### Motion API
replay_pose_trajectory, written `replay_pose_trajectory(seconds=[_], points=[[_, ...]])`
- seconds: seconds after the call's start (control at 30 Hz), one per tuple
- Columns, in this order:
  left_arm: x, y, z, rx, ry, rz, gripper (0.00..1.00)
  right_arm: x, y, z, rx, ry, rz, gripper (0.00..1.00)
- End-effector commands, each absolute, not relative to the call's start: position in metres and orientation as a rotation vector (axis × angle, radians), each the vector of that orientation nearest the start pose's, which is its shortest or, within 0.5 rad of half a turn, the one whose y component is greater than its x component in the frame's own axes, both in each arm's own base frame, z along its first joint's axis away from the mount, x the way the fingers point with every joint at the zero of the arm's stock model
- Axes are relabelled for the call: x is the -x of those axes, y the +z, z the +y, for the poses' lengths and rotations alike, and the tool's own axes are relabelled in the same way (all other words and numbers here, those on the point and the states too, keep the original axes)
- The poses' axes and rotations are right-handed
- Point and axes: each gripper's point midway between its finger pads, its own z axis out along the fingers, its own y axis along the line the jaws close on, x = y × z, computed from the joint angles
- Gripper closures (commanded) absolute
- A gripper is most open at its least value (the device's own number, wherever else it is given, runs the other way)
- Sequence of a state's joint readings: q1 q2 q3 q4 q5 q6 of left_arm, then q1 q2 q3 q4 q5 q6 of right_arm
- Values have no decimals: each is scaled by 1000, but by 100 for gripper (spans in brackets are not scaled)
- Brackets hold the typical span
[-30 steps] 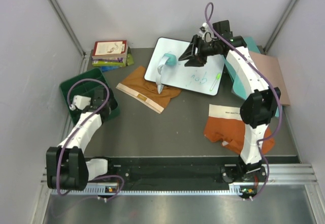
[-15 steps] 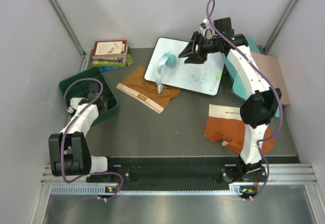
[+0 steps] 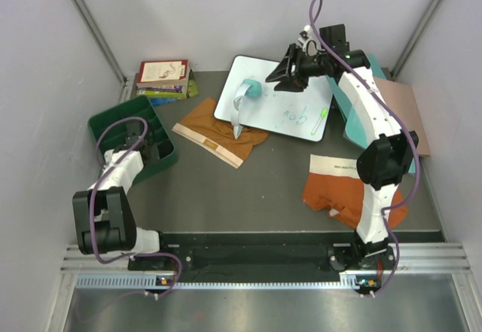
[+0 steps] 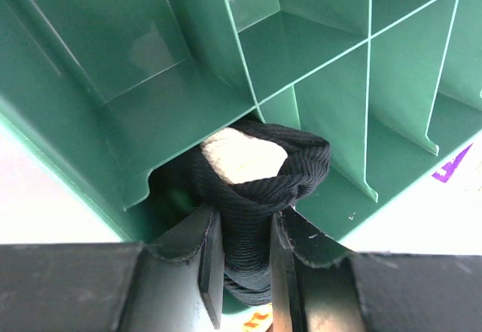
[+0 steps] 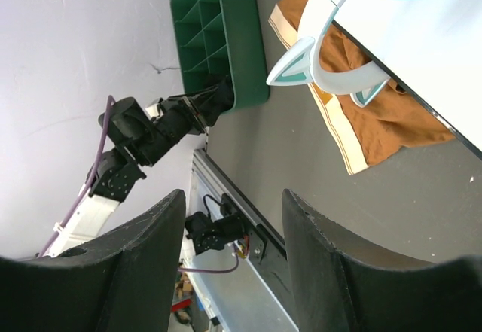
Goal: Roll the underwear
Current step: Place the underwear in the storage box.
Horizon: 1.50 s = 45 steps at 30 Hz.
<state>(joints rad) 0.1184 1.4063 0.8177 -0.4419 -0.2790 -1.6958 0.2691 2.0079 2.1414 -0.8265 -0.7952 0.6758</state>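
The left gripper (image 4: 245, 268) was clamped on the rolled black cloth briefs (image 4: 263, 189), cream waistband showing, at an edge compartment of the green plastic divider tray (image 4: 188, 114) on the left. The right gripper (image 5: 233, 264) hung with fingers apart over the white board (image 3: 275, 110) at the far side. The mustard-tan briefs (image 3: 215, 127) lay flat at centre, partly under that board, and the rust-orange briefs (image 3: 335, 189) lay at near right.

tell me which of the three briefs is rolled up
The black briefs, bundled in the left gripper at the green tray. The mustard briefs and the orange briefs lie unrolled on the table.
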Motion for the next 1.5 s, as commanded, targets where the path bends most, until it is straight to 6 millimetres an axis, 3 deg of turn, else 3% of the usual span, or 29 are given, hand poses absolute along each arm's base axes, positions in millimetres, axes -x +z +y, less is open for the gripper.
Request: replay_pose_trajectory(seconds=[0.0,0.17,0.53,0.7,0.83,1.47], points=[[-300,11,35,2259,-64,1650,99,-436,336,264,31,1393,2281,46],[-305,23,37,2236,-68,1653,76,-438,336,263,32,1391,2274,47],[-315,45,41,2191,-95,1646,45,-436,330,264,29,1400,2291,47],[-315,60,47,2157,-63,1639,43,-434,329,263,34,1403,2289,47],[-316,75,46,2120,-106,1635,32,-432,328,263,38,1406,2293,47],[-291,121,44,2042,-132,1656,28,-427,322,266,60,1445,2293,47]])
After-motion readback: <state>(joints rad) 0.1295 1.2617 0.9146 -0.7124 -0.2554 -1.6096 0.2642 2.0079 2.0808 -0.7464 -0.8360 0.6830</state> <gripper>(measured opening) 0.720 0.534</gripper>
